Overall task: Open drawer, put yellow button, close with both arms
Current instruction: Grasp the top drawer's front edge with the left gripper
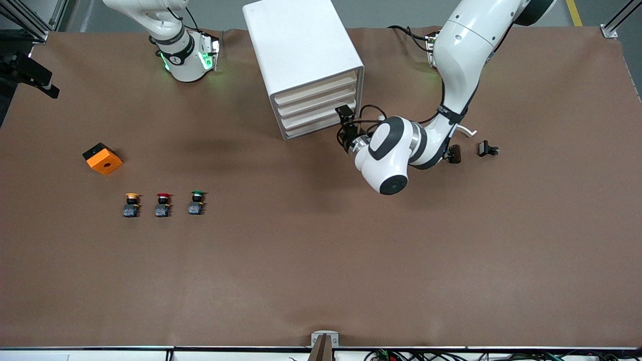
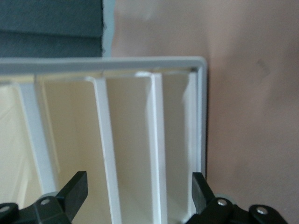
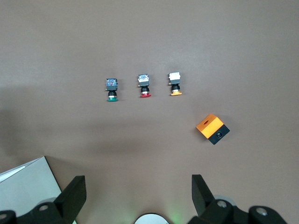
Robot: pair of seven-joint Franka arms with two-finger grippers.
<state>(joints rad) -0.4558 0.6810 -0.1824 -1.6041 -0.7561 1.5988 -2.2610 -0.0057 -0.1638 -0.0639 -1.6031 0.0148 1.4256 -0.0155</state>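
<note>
Left gripper [image 1: 345, 119] has its fingers [image 2: 74, 191] spread wide, holding nothing, right at the cream drawer fronts of the white cabinet [image 1: 301, 45], upper centre of the front view. Right gripper [image 3: 138, 196] waits high up, fingers equally wide and empty. No writing is readable. The top drawer [image 1: 317, 87] is shut. Yellow button [image 1: 131, 205] lies at middle left, cap pointing up-frame, beside the red button [image 1: 162, 204] and green button [image 1: 196, 202]

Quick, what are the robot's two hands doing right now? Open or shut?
Left gripper: open, empty, at the cabinet's drawer fronts.
Right gripper: open, empty, up over the table.
</note>
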